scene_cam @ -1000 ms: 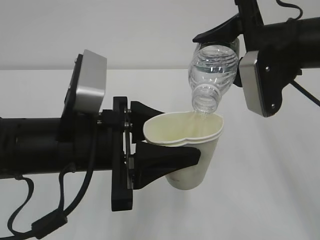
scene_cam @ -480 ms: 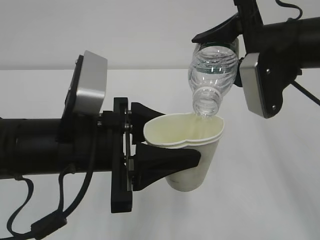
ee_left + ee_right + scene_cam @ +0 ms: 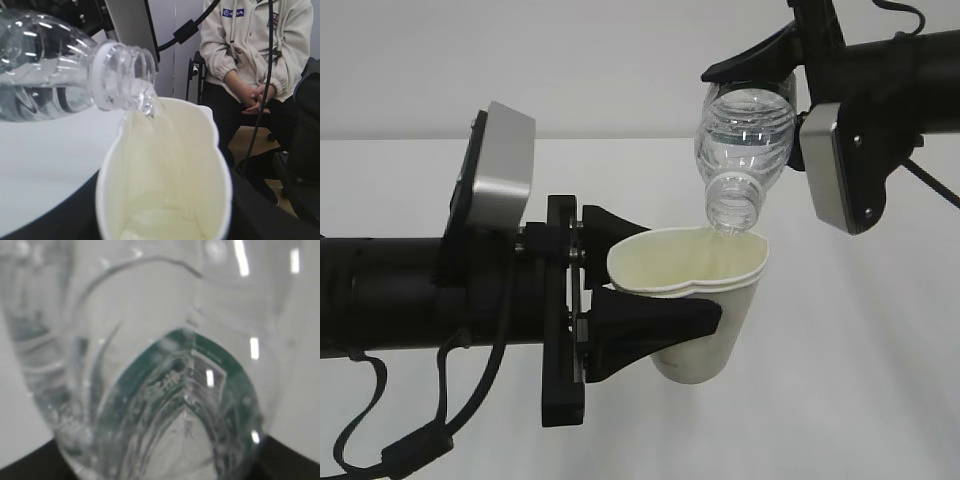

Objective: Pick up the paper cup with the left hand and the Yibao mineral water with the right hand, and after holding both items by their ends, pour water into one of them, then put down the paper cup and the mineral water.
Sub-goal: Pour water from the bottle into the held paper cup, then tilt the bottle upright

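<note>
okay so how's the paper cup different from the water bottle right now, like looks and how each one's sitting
The paper cup is opaque white; the bottle is clear ribbed plastic. The cup stands nearly upright, mouth up; the bottle is tipped mouth-down over the cup's rim. The cup's rim is squeezed out of round; the bottle keeps its shape. Shared: both are held off the table, cup in the left claw, bottle in the right claw.

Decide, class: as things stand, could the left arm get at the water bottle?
Probably not. The left gripper is already shut on the paper cup, squeezing it oval, so its jaws are full. The water bottle hangs mouth-down just above the cup's rim, held by the right gripper.
</note>
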Robot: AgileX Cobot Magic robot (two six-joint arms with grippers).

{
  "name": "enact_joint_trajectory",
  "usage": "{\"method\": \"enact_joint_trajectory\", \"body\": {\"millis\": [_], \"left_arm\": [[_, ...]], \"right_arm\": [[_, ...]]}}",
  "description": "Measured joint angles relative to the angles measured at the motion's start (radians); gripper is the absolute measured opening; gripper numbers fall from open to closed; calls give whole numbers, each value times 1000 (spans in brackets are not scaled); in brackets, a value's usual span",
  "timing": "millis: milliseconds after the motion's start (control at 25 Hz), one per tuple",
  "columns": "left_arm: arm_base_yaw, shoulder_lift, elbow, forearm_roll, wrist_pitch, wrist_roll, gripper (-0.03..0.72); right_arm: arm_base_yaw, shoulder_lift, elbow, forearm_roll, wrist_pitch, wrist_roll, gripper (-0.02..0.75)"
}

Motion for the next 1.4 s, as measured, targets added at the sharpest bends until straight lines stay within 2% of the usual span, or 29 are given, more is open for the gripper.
{"method": "enact_joint_trajectory", "body": {"millis": [1400], "left_arm": [[0,0,0,10,16,0,375]], "right_arm": [[0,0,0,30,-16,-4,435]]}}
